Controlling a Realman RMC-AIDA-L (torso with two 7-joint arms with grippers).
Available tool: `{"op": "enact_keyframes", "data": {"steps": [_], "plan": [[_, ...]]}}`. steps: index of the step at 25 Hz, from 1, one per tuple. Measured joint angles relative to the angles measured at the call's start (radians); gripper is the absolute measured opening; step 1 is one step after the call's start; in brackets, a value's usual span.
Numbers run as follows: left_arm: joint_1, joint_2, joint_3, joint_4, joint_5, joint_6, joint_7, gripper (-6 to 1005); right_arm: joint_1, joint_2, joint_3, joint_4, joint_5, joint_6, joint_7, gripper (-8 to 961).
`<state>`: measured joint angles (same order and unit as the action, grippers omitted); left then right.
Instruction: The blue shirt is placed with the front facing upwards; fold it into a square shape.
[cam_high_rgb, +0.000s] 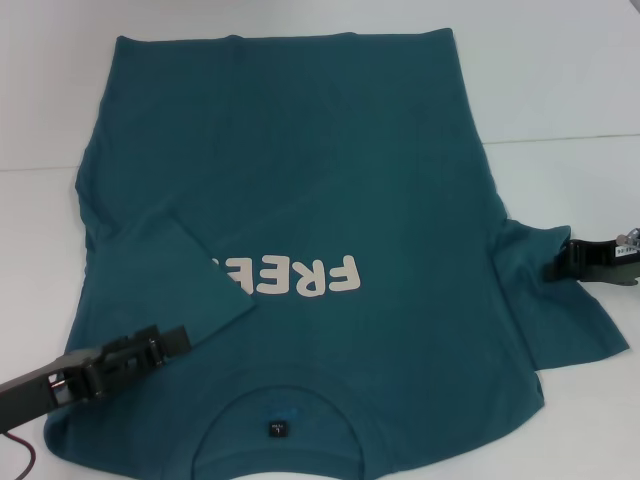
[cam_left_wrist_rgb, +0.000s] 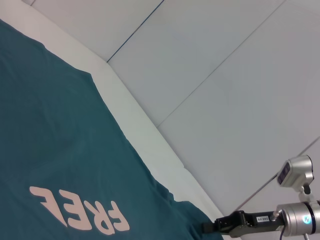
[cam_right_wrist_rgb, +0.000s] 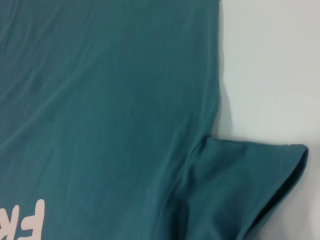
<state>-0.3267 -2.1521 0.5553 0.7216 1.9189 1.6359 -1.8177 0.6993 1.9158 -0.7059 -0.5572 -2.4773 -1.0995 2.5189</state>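
The large teal-blue cotton T-shirt (cam_high_rgb: 330, 200) lay flat mid-frame on the white table (cam_high_rgb: 560, 70) (left sleeve folded over its print). The left gripper (cam_high_rgb: 170, 342), lower left, and right gripper (cam_high_rgb: 562, 263), at the right edge, touched cloth; finger state unclear.

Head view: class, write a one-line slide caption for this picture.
Blue shirt lies print-up on the table, left sleeve folded inward; left gripper over that sleeve, right gripper at the right sleeve.

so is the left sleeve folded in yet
Folded in: the dark teal-blue cotton T-shirt's left sleeve lies over the chest, covering part of the cream print.
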Motion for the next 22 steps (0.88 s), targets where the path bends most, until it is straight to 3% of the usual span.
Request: {"op": "enact_keyframes", "data": {"steps": [3,22], "plan": [[0.000,0.000,0.000,0.000,0.000,0.000,0.000,876,-0.003,-0.001,0.001,-0.008,0.000,-0.006,0.000,12],[0.005,0.002,0.000,-0.012,-0.007,0.002,-0.002,876,-0.027,-0.021,0.006,-0.036,-0.003,0.048,0.039,34]]}}
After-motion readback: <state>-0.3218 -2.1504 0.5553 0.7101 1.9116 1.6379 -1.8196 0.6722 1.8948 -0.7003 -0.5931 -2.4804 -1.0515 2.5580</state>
